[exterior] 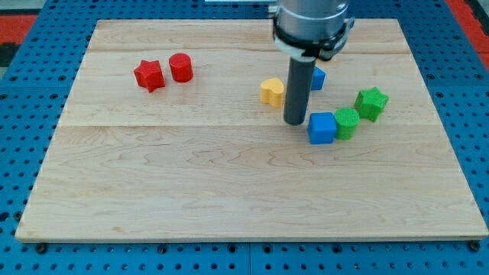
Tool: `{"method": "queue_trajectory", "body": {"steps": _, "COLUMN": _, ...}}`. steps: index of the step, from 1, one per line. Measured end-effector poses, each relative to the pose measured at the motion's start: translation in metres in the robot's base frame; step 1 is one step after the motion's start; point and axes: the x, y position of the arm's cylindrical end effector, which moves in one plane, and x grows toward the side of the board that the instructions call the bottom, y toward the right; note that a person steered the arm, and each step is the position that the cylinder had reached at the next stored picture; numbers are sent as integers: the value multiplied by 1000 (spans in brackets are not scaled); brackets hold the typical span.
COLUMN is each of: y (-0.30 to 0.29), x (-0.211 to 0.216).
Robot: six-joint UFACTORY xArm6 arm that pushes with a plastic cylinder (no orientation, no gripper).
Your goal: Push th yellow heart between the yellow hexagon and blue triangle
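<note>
The pale wooden tabletop (229, 191) carries seven small blocks that can be seen, and the dark rod stands upright among those on the view's right. My tip (295, 122) rests on the board just to the lower right of the yellow block (270, 91), a rounded piece that I take to be the yellow heart of the task; whether the rod touches it I cannot tell, though the two look very close. There is no hand on this arm, only the rod, so nothing is held or clamped.

Just right of the tip lies a blue cube-like block (322, 127), touching a ribbed green cylinder-like block (346, 123), with a green star-shaped block (371, 103) just beyond towards the upper right. Just right of the rod a second blue block (318, 78) shows in good part, and its shape looks triangular; I take it to be the blue triangle. No second yellow block is visible, so the yellow hexagon is either behind the rod or out of sight, and the target gap cannot be placed with confidence. Well apart at the view's upper left sit a red star-shaped block (149, 75) and a red cylinder-like block (180, 67), just beside each other.

In my judgement the tip's place beside the heart suits a short sideways nudge, but the blue and green pair lies near enough to be knocked.
</note>
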Motion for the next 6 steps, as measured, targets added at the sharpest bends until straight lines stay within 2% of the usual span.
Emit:
{"method": "queue_trajectory", "body": {"steps": 2, "y": -93, "x": -77}}
{"method": "queue_trajectory", "body": {"steps": 3, "y": -129, "x": -90}}
{"method": "queue_trajectory", "body": {"steps": 4, "y": -112, "x": -121}}
{"method": "queue_trajectory", "body": {"steps": 5, "y": -32, "x": -134}}
{"method": "queue_trajectory", "body": {"steps": 6, "y": 3, "x": -133}}
